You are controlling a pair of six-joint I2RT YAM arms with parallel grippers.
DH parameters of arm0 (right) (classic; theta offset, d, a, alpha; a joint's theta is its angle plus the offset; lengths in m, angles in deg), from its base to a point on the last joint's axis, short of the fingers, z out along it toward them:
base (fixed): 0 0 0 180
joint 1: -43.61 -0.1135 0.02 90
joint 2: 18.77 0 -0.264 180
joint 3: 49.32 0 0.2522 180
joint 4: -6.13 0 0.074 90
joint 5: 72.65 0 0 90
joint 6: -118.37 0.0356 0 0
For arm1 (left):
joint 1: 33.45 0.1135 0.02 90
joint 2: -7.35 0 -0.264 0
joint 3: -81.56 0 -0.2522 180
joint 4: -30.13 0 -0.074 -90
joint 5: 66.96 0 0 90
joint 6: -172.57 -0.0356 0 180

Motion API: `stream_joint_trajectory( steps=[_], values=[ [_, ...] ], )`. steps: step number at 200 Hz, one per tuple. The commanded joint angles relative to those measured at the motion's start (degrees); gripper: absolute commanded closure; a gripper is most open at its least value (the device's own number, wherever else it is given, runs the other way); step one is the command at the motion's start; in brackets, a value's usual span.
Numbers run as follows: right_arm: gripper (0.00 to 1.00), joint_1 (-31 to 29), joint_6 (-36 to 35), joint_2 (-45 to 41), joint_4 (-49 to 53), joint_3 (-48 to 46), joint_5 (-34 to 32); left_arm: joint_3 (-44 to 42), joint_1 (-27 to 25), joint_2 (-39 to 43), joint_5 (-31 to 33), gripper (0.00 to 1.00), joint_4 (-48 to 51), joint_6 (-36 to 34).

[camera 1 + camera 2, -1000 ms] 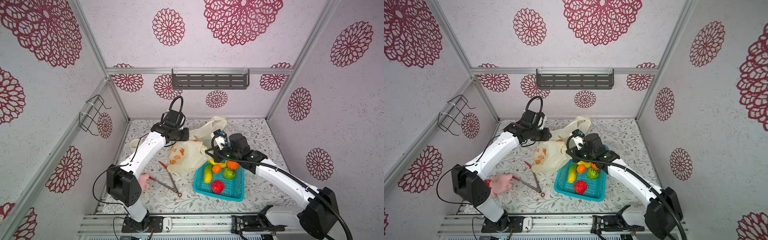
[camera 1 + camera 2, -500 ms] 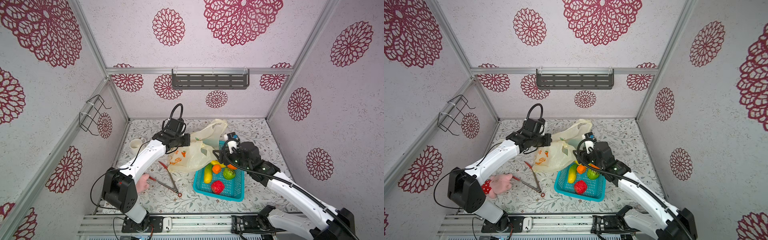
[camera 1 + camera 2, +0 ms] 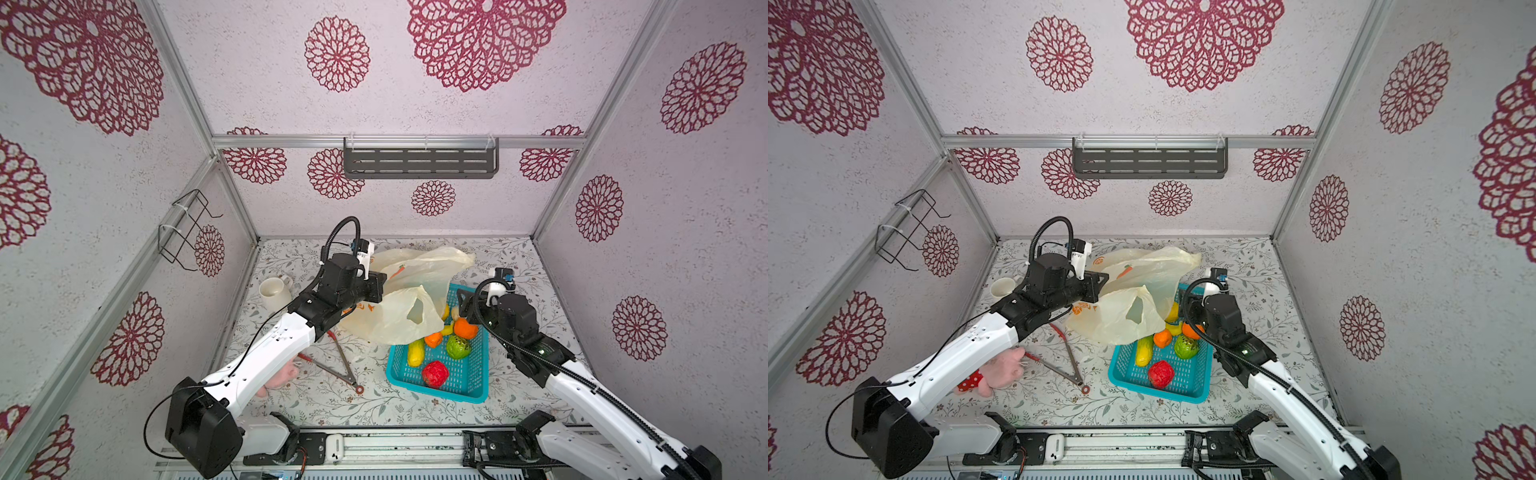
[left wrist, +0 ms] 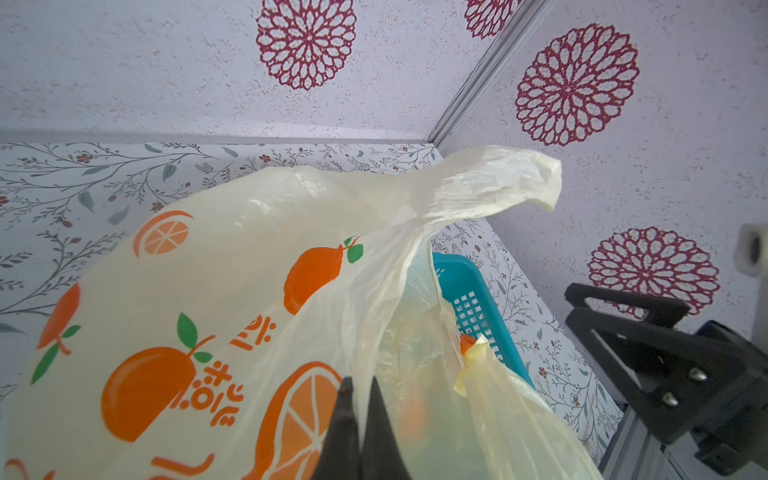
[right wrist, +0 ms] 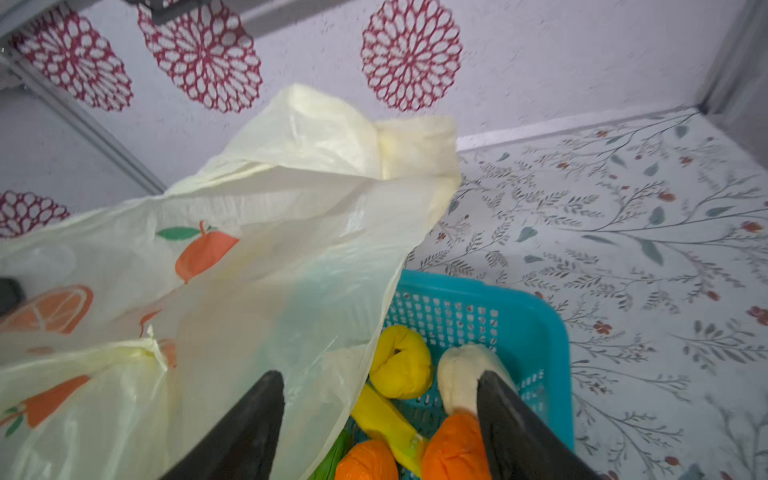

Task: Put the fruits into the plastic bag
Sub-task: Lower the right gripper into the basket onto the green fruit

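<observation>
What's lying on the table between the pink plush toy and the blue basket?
Metal tongs with red handles lie between the plush toy and the basket; both top views show it.

You have one bag (image 3: 390, 320) with two handles (image 3: 405, 296) (image 3: 453, 259), and one basket (image 3: 440, 391). You can count eight fruits (image 3: 1160, 374): one red ball (image 3: 435, 374), one green ball (image 3: 458, 347), two orange pieces (image 3: 433, 339) (image 3: 466, 328), one long yellow-green piece (image 3: 415, 354), one banana (image 5: 384, 417), one round yellow piece (image 5: 401, 361) and one whitish lump (image 5: 457, 374). Besides those, you have one mug (image 3: 274, 293), one pair of tongs (image 3: 351, 376) and one plush toy (image 3: 1003, 368). On the walls you have one shelf (image 3: 419, 164) and one wire rack (image 3: 183, 230). Your rig shows two arms (image 3: 270, 353) (image 3: 582, 386), with one left gripper (image 4: 360, 380) and one right gripper (image 5: 379, 374).
</observation>
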Motion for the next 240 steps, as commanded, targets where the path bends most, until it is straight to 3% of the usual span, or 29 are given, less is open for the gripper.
stream_joint_trajectory(
  steps=[1,40,95,170,240],
  values=[
    [0.24,0.71,3.11,2.54,2.18,3.15,4.65,-0.29,0.01,0.05,2.19,1.0,-2.89,0.36],
    [0.24,3.71,3.87,9.57,12.88,7.2,5.62,-0.2,-0.06,0.13,6.32,1.0,-2.5,3.09],
    [0.23,3.78,-2.01,20.95,26.46,13.78,9.29,-0.55,-0.07,0.89,8.97,1.0,-2.02,2.76],
    [0.21,3.19,-9.67,28.17,37.27,18.88,1.88,-0.55,-0.1,0.71,9.25,1.0,-1.77,3.56],
    [0.22,-0.4,-13.02,31.85,40.81,21.06,4.56,-0.39,-0.13,0.36,9.3,1.0,-1.57,3.5]
  ],
)
